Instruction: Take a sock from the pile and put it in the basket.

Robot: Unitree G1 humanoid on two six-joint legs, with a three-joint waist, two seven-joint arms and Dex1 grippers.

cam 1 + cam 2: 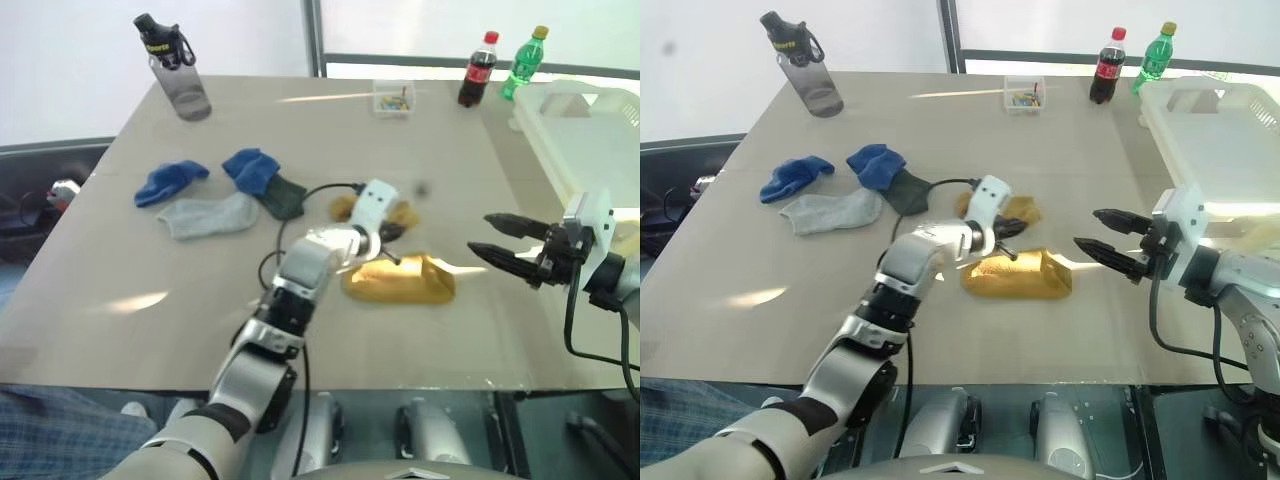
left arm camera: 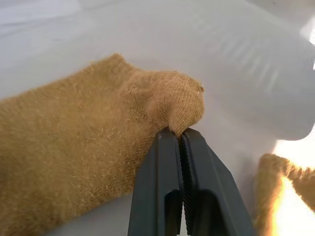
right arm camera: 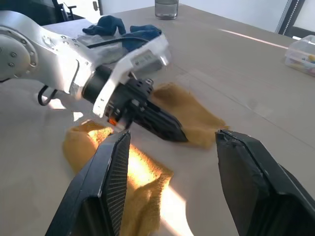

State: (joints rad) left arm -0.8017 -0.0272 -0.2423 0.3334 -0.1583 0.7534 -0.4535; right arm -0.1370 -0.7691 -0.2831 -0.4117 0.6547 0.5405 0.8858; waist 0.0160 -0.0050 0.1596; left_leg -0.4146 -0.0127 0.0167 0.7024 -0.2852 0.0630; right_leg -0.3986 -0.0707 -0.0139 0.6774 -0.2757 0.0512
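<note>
1. Left wrist view: my left gripper (image 2: 183, 140) is clamped on a fold of a mustard sock (image 2: 74, 152).
2. My right gripper (image 1: 505, 242) waits beside it, jaws apart.
3. I should open and let the sock go on the table here, beside the other mustard sock.

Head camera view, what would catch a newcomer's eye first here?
The left gripper, shut on a mustard sock at mid-table beside a second mustard sock. The right gripper hangs open just right of them, below the white basket at the table's right edge.
</note>
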